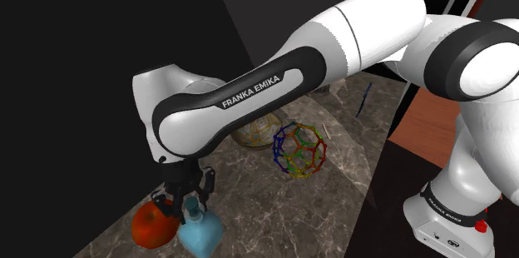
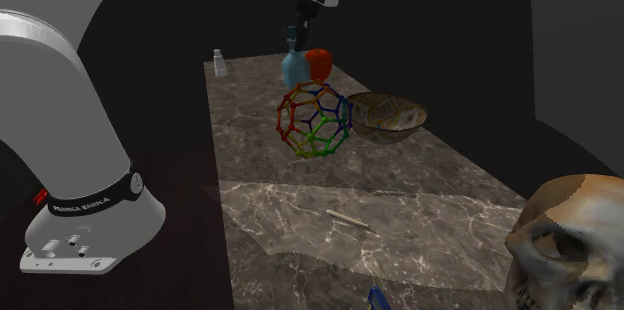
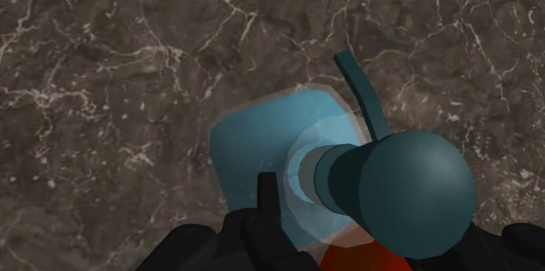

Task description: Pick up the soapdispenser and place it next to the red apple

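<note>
Nearly done, by my reading: blue soap dispenser (image 1: 201, 233) stood just beside the red apple (image 1: 152, 225), lower left of the shoulder view, on the marble counter (image 1: 341, 165). Gripper (image 1: 188, 198) sat at its pump neck; clamped or released, I could not tell, as the pump head blocked the wrist view. Left: release, withdraw.
</note>
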